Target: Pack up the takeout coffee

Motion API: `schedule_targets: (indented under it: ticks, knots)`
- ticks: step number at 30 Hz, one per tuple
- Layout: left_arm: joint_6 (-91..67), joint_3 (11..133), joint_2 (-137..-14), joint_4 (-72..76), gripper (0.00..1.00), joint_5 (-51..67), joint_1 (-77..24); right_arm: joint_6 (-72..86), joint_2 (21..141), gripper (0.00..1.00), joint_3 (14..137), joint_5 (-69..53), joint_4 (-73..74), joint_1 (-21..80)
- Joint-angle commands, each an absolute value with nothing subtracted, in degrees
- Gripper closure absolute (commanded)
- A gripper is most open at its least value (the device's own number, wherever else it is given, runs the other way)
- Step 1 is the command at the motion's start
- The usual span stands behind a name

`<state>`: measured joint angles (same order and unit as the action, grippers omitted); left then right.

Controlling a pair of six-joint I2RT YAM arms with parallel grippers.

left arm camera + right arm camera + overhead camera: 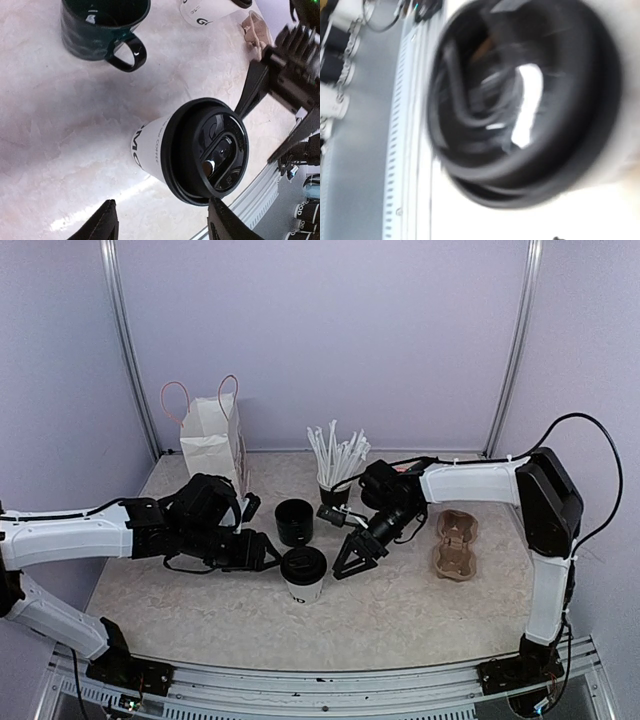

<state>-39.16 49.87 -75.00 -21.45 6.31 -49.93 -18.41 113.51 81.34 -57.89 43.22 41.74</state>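
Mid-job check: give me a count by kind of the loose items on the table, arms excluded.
White paper cups with black lettering: 2, one lidded, one at the top edge of the left wrist view
Squat black mug with handle: 1
Black cup of white straws: 1
White paper bag with handles: 1
Brown moulded cardboard cup carrier: 1
Total: 6

Beige marbled tabletop [400, 610], white paper bag with handles [212, 435] standing at 10 o'clock, black cup of white straws [333, 492] at 12, squat black mug [294, 521] near centre, white paper cup with black lid [303, 575] upright at mug's 6 o'clock, brown pulp cup carrier [455, 545] at 3.
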Motion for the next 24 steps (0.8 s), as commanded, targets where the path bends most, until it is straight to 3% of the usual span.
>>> schedule_targets:
  ticks: [1, 24]
  knots:
    - [-41.78, 47.84, -73.95, -20.29, 0.44, 10.64, -49.65, -16.29, 115.37, 0.42, 86.91, -58.61, 44.17, 37.78]
    - [-40.54, 47.54, -79.72, -16.10, 0.48, 13.97, -50.26, -7.03, 124.70, 0.43, 97.02, -57.66, 41.81, 38.28]
